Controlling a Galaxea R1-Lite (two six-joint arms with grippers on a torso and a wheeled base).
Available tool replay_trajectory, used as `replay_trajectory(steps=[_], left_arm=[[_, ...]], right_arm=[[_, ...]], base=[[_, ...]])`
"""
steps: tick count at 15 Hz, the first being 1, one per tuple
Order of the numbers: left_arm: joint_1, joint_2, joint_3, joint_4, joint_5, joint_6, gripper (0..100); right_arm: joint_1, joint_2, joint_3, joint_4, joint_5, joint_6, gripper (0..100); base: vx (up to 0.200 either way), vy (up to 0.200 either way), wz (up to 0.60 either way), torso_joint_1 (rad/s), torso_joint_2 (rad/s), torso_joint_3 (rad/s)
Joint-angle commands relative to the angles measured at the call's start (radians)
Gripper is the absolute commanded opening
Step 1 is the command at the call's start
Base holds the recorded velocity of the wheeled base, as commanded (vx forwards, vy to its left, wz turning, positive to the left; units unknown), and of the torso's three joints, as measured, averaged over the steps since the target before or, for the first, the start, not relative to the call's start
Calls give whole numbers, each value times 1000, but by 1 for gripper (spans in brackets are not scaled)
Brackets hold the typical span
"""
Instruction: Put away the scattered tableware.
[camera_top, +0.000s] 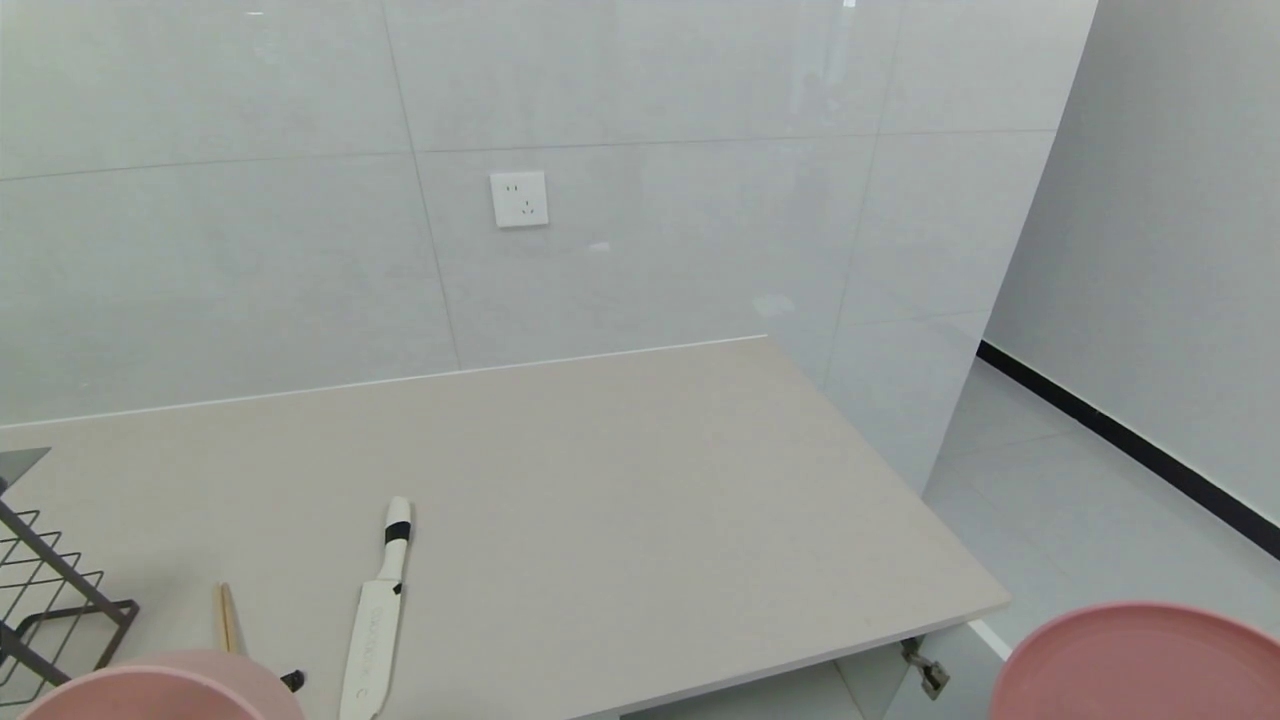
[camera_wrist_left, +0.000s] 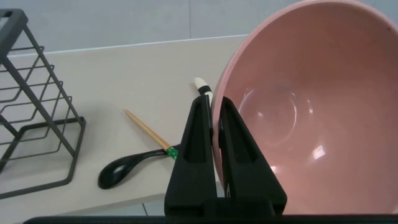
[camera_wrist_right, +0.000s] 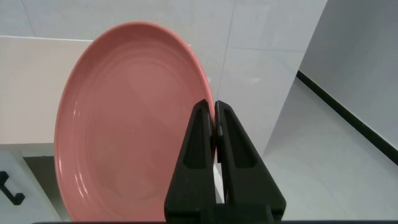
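L tool (camera_wrist_left: 214, 109) was clenched on bowl (camera_wrist_left: 311, 106) rim, R tool (camera_wrist_right: 212, 115) on plate (camera_wrist_right: 124, 124) edge. Rack (camera_wrist_left: 37, 106) stood near L tool on bench (camera_top: 600, 480). Best approach, imo: lower bowl in slowly, keep grip till seated, and avoid spoon (camera_wrist_left: 121, 171) lying just beyond the tool.

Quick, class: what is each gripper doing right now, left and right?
Left gripper: jaws closed on the pink bowl, at its rim.
Right gripper: jaws closed on the pink plate, at its rim.
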Motion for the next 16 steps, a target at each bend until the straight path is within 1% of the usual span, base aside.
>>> replay_trajectory(steps=[1,5,8,10,14,16], left_arm=[[1,1,0,0,0,0,0],[0,1,0,0,0,0,0],[0,1,0,0,0,1,0],[1,1,0,0,1,0,0],[0,1,0,0,0,-2,0],[0,1,0,0,0,0,0]], right_arm=[[0,4,0,-1,1,0,0],[0,4,0,-1,1,0,0],[0,4,0,-1,1,2,0],[0,4,0,-1,1,2,0],[0,4,0,-1,1,2,0],[0,4,0,-1,1,0,0]], base=[[0,0,0,-134,359,232],[0,0,0,-137,384,239],[0,0,0,-165,492,321],[-200,0,0,-76,239,163],[-200,0,0,-16,50,40],[0,0,0,0,0,0]])
